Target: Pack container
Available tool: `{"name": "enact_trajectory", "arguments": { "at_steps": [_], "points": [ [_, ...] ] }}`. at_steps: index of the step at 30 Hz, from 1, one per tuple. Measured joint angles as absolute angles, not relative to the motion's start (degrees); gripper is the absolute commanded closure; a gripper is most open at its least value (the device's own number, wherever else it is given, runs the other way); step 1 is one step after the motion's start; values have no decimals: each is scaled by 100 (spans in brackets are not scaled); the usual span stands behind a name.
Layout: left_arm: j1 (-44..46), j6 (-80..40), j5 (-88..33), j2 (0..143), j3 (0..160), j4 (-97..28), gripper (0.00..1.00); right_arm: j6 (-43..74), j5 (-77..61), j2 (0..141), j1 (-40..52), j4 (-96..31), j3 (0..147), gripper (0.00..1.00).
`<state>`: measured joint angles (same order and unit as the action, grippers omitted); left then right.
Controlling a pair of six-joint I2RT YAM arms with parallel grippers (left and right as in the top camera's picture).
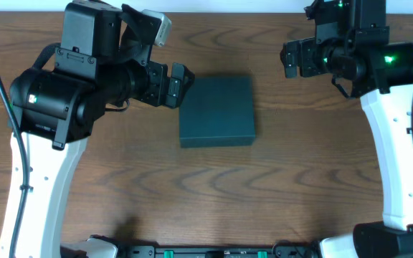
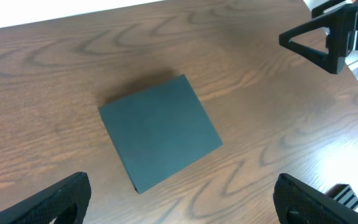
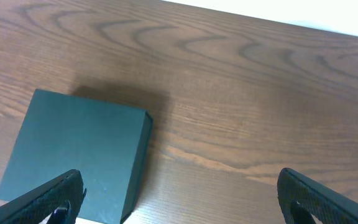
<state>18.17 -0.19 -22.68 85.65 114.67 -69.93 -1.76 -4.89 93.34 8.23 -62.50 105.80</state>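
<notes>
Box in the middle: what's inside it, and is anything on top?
The box is closed, so its inside is hidden. Its top is bare; nothing lies on it. It sits flat on the table.

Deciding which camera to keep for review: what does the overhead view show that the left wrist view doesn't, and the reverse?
Only overhead: the left arm and right arm in full, with the left gripper near the left edge of the container. Only left wrist: its own fingers close up, spread wide at the bottom corners. Both: the container, lid shut, on the wooden table, and the right gripper.
</notes>
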Motion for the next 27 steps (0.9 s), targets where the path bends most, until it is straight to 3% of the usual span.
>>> {"name": "enact_trajectory", "arguments": {
  "at_steps": [11, 18, 27],
  "points": [
    [1817, -19, -2226, 8578, 11467, -7041, 5, -178, -486, 9334, 823, -6250, 10580, 1],
    [1817, -21, -1986, 8436, 11458, -7817, 5, -178, -486, 9334, 823, -6252, 10580, 1],
    [1260, -21, -871, 6254, 10029, -6958, 5, -178, -482, 9334, 823, -6250, 10580, 1]
  ]
}}
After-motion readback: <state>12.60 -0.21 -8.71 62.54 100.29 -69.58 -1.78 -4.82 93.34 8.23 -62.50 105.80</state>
